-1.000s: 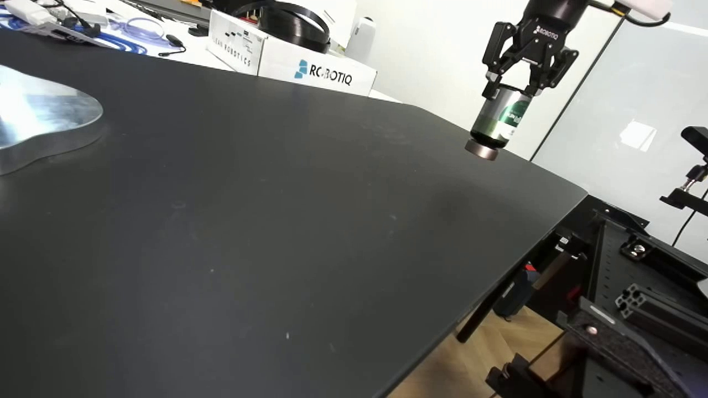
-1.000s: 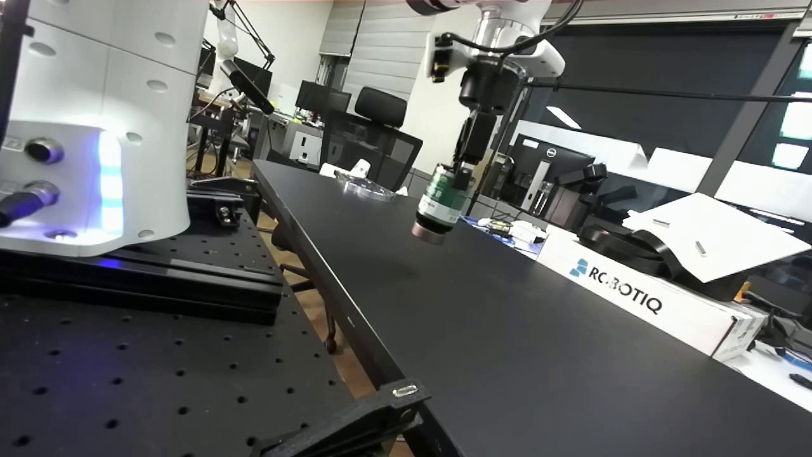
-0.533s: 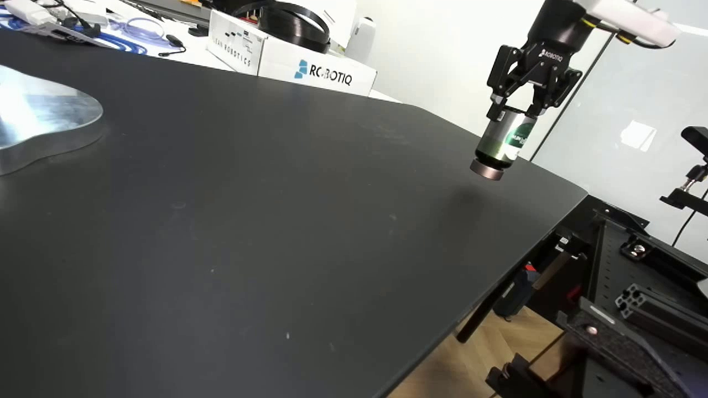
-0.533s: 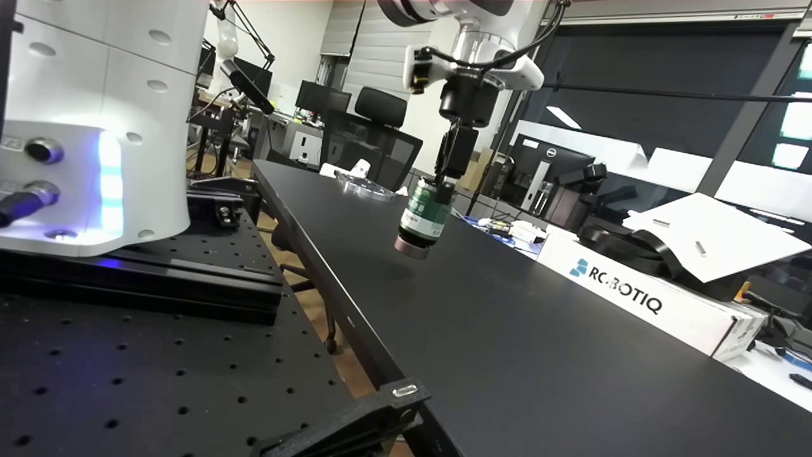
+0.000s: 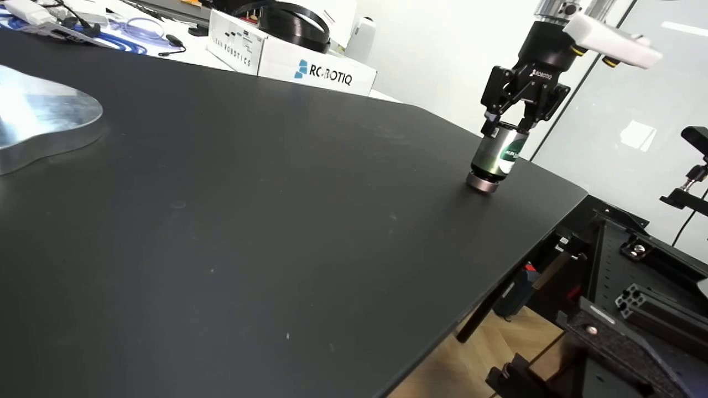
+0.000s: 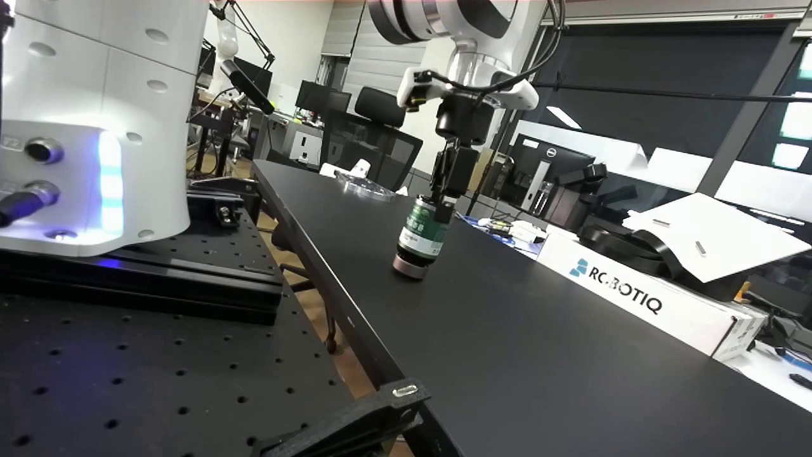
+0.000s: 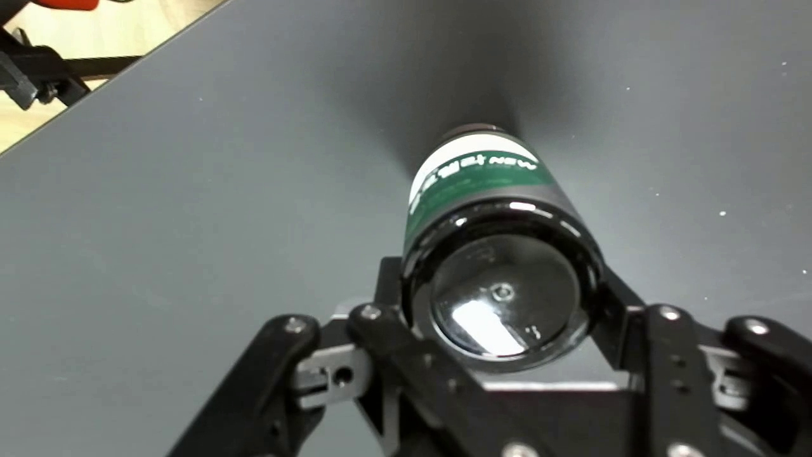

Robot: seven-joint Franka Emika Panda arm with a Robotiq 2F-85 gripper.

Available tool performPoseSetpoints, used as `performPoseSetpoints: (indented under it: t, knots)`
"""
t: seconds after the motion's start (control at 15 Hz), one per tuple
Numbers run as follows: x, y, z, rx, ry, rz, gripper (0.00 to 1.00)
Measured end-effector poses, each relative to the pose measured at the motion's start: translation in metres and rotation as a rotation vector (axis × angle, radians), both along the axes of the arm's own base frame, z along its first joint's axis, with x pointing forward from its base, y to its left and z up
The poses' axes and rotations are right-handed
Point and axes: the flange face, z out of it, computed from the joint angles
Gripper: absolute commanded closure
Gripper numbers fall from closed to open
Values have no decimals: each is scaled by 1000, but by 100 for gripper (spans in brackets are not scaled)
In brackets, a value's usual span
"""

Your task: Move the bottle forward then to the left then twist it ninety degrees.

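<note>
The bottle [image 5: 496, 152] is upside down, its dark green body with a pale label band on top and the pinkish-grey cap [image 6: 410, 266] lowest. Both exterior views show it close to the black tabletop [image 5: 276, 193], near the table's long edge. Whether the cap touches the surface I cannot tell. My gripper [image 5: 506, 128] comes from above and is shut on the base end of the bottle. In the wrist view the round glossy base [image 7: 504, 292] fills the space between the fingers [image 7: 388, 279], and the cap is mostly hidden behind the body.
A white ROBOTIQ box [image 6: 625, 285] lines the table's far side. A shiny curved piece [image 5: 50, 113] lies on the table well away from the bottle. The white robot base [image 6: 101, 82] and a black clamp [image 6: 380, 409] stand beside the table edge.
The bottle and gripper have come down towards the tabletop, also shifting towards the robot-base side in an exterior view. The grip on the bottle looks the same.
</note>
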Motion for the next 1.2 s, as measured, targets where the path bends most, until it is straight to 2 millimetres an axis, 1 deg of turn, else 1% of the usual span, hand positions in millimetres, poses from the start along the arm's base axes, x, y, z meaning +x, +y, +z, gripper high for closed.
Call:
performPoseSetpoints:
  t: [0.07, 0.13, 0.2, 0.27, 0.73, 0.8, 0.93, 1.13, 1.2]
  knots:
    - [0, 0, -2, -2, 3, 5, 16]
    - [0, 0, -3, -5, 3, 10, 6]
    - [0, 0, -3, -6, 3, 12, 2]
    - [-1, 0, -4, -7, 6, 12, 0]
    - [-8, -4, -7, 2, 91, -47, 1]
    - [-9, -5, -7, 5, 100, -56, 26]
    - [-9, -6, -7, 11, 106, -67, 26]
    - [-9, -7, -6, 18, 105, -78, 47]
    - [-9, -8, -6, 20, 104, -82, 53]
